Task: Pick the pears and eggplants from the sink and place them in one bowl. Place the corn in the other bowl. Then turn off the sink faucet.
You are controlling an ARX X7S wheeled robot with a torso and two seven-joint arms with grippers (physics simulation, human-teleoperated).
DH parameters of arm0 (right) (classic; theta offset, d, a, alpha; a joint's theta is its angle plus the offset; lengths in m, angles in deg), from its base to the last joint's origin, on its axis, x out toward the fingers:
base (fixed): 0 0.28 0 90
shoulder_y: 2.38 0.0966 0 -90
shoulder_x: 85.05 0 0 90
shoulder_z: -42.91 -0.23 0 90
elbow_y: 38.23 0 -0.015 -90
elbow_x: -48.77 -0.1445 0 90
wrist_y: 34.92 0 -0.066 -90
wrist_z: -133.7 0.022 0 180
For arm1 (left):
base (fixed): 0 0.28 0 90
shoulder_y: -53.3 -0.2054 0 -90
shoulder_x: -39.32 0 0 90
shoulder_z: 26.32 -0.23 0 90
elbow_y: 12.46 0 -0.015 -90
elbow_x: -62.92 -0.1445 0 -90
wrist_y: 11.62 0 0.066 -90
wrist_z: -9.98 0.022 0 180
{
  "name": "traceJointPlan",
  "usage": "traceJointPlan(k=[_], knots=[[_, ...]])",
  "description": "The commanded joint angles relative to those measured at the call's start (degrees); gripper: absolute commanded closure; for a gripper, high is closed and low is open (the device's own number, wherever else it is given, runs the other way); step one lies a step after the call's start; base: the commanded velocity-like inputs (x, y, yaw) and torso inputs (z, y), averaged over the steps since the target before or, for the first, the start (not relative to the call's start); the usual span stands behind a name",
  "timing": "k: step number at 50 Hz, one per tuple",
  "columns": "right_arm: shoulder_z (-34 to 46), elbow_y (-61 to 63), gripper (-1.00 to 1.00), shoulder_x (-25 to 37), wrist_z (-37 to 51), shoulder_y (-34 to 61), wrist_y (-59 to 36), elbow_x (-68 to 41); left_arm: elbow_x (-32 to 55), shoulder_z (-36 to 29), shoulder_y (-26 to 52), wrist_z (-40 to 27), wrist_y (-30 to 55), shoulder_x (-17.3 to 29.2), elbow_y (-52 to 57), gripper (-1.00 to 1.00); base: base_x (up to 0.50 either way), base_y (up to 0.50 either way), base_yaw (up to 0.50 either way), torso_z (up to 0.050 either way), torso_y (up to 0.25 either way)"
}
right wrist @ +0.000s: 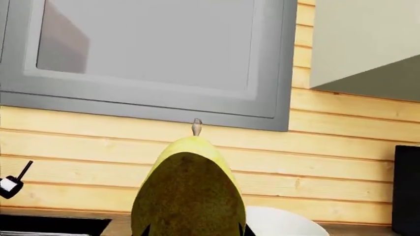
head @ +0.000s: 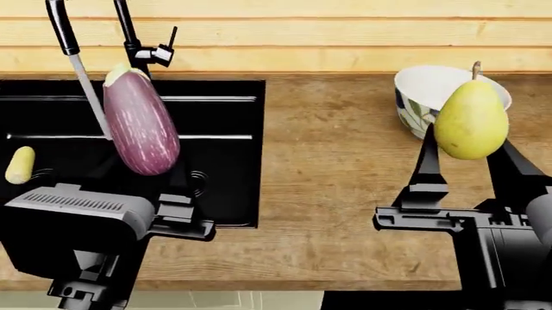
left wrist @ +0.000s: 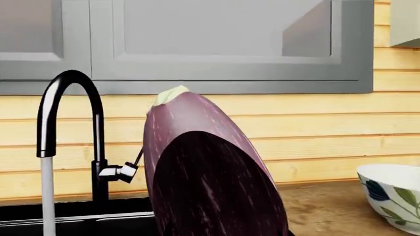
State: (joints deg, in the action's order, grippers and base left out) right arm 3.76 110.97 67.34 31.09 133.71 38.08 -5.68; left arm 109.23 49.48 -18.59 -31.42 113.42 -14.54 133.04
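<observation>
Both arms loaded at once. Left gripper (head: 164,194) pinches the eggplant (head: 139,123) by its lower end, holding it upright above the black sink (head: 220,161); its pale cap points up toward the wall, and in the left wrist view it fills the middle of the frame. Right gripper (head: 466,161) is clamped on the pear (head: 470,123), stem up, its fingers (head: 428,161) rising on either side of the fruit. The pear hangs in front of the flowered bowl (head: 414,97), which stands on the wooden counter (head: 337,194) near the plank wall; whether the pear is over the bowl's mouth or short of it I cannot tell from the head view. The visible part of the bowl's inside looks empty. The corn (head: 20,165) lies in the left basin, untouched, well apart from both grippers. The faucet (head: 129,39) runs: a thin stream (head: 90,97) drops from the spout into the sink, and the stick lever (head: 170,40) is tilted up. No second bowl in view. Judged progress: both fruits lifted, neither yet deposited; left to do are dropping the pear and eggplant into the bowl, moving the corn to the other bowl, and closing the lever.
</observation>
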Motion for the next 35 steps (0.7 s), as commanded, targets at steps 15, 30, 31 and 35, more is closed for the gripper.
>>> traceJointPlan(k=[15, 30, 31, 35], knots=[[2.1, -1.0, 1.0, 0.7, 1.8, 2.2, 1.5, -2.0, 0.6, -1.1, 0.6, -0.8, -0.8, 0.2, 0.0, 1.0, -0.14, -0.46, 0.0, 0.0, 0.0], [2.9, -0.7, 1.0, 0.1, 1.0, 2.1, 1.3, 0.0, 1.0, -1.2, 0.6, -1.5, -1.1, 0.8, 0.4, 1.0, -0.07, -0.5, 0.0, 0.0, 0.0], [3.0, -0.7, 1.0, 0.1, 1.0, 2.1, 1.3, 0.2, 1.1, -1.2, 0.6, -1.5, -1.1, 0.8, 0.5, 1.0, 0.16, -0.5, 0.0, 0.0, 0.0], [3.1, -0.7, 1.0, 0.1, 0.9, 2.2, 1.3, 0.4, 1.0, -1.3, 0.5, -1.5, -1.3, 0.9, 0.4, 1.0, 0.16, -0.5, 0.0, 0.0, 0.0]])
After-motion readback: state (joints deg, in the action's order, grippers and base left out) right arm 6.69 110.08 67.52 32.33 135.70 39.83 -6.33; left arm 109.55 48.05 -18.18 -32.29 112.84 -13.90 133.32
